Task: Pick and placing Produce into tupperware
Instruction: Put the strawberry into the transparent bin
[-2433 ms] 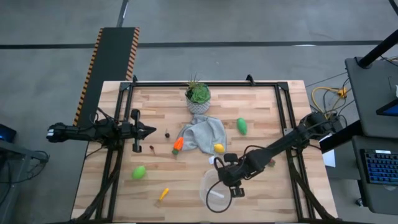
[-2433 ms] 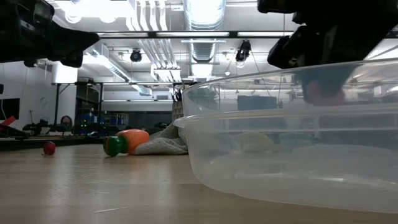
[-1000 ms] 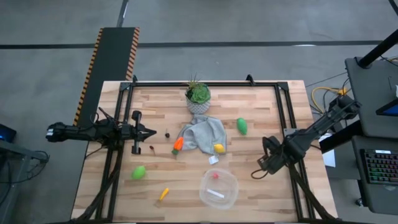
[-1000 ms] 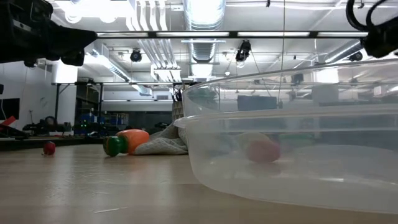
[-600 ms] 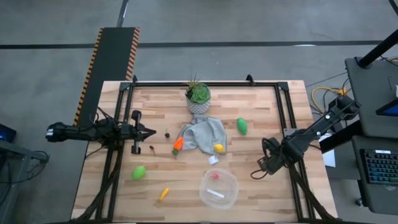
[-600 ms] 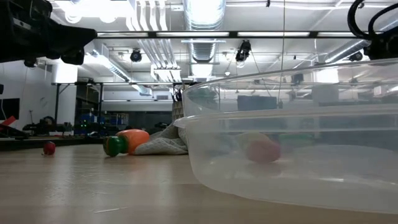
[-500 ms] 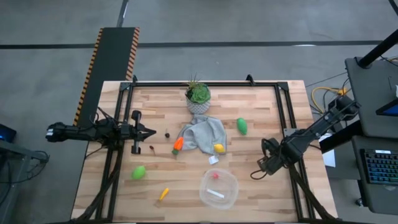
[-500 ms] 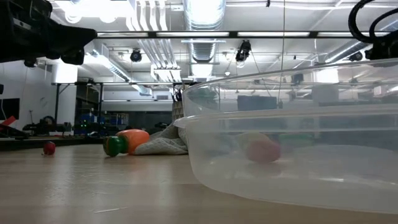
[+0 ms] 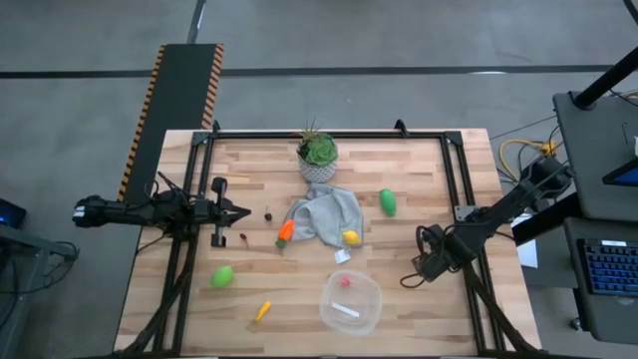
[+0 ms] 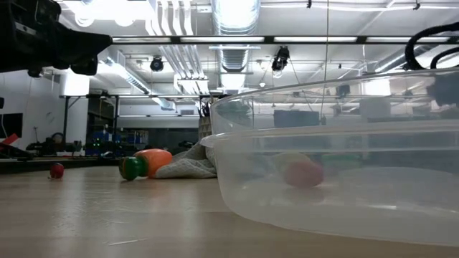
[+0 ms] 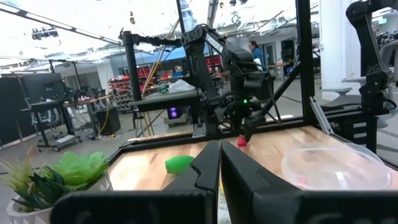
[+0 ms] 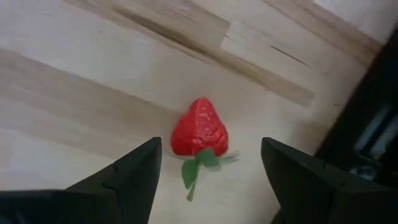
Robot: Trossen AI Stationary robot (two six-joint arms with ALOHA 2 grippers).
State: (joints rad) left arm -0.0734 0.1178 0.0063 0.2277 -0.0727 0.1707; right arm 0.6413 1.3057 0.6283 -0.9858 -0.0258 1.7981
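The clear tupperware (image 9: pixel 351 302) stands near the table's front edge with one red piece (image 9: pixel 345 282) lying inside. Loose produce rests on the wood: two green ovals (image 9: pixel 387 201) (image 9: pixel 222 275), a lemon (image 9: pixel 350 237) and a carrot (image 9: pixel 285 231) beside the grey cloth (image 9: pixel 327 214), and a small carrot (image 9: pixel 261 311). A red strawberry (image 12: pixel 199 135) lies on its side near the right edge. My right gripper (image 12: pixel 211 149) hangs open over it, a finger on either side, touching nothing. My left gripper (image 9: pixel 239 210) waits shut at the table's left.
A potted plant (image 9: pixel 318 157) stands at the far middle. Two tiny dark berries (image 9: pixel 267 212) (image 9: pixel 244 237) lie left of the cloth. A black frame rail (image 9: pixel 461 214) runs along the right edge beside my right gripper. A person (image 11: pixel 254 46) shows in the room beyond.
My right gripper has come down a little toward the table by the right edge, over the strawberry. The tupperware and the red piece in it have kept still.
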